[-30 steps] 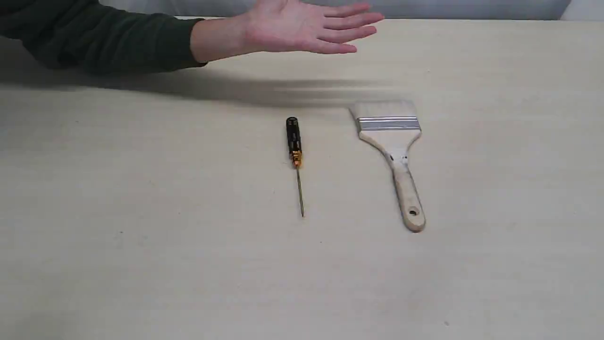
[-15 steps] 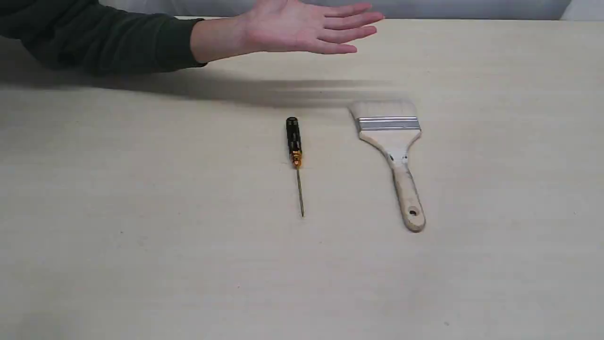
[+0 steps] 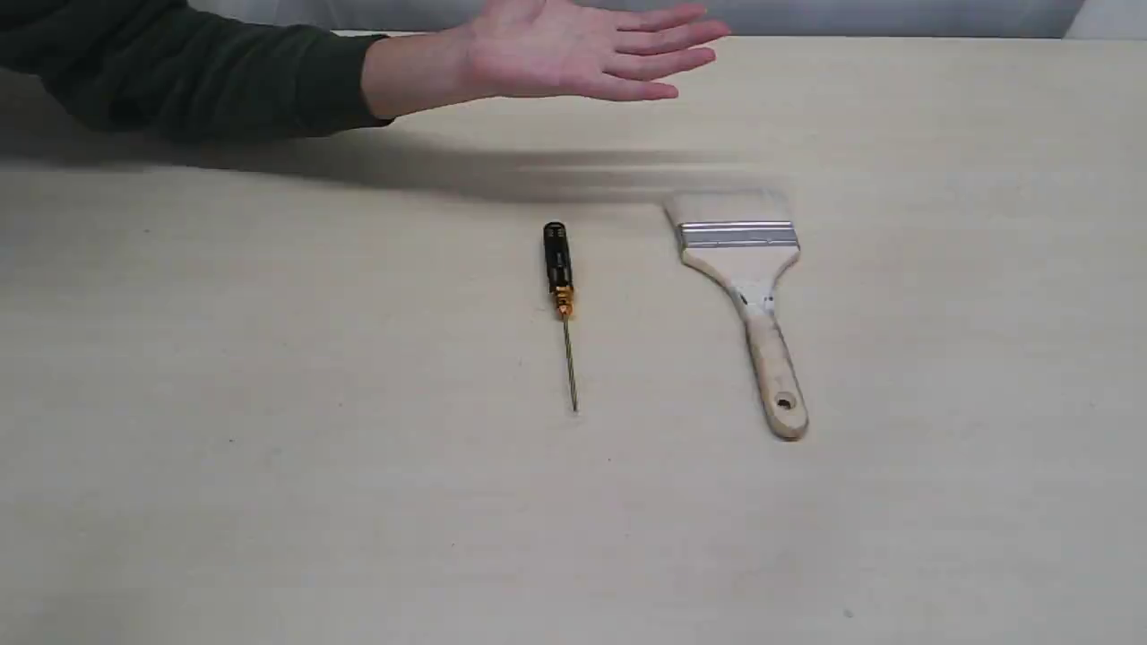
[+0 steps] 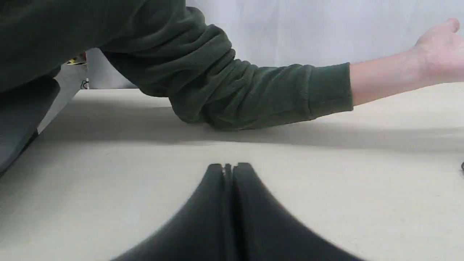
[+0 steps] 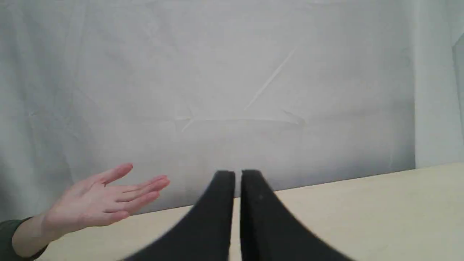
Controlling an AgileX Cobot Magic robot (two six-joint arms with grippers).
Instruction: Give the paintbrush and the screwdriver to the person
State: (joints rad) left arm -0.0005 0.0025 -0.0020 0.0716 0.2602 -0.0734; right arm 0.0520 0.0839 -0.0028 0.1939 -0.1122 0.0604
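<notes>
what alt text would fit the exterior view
A person's open hand, palm up, with a dark green sleeve, reaches from the view's left over the far side of a beige table. Nearer the camera, a black-handled screwdriver and a wide paintbrush lie side by side, apart.

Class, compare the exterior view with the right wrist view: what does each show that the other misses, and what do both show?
Only the exterior view shows the screwdriver and the paintbrush, lying apart on the table, untouched. Only the right wrist view shows the right gripper, its jaws close together and holding nothing. Both show the person's hand, open and raised above the table, with a dark green sleeve behind the wrist.
</notes>
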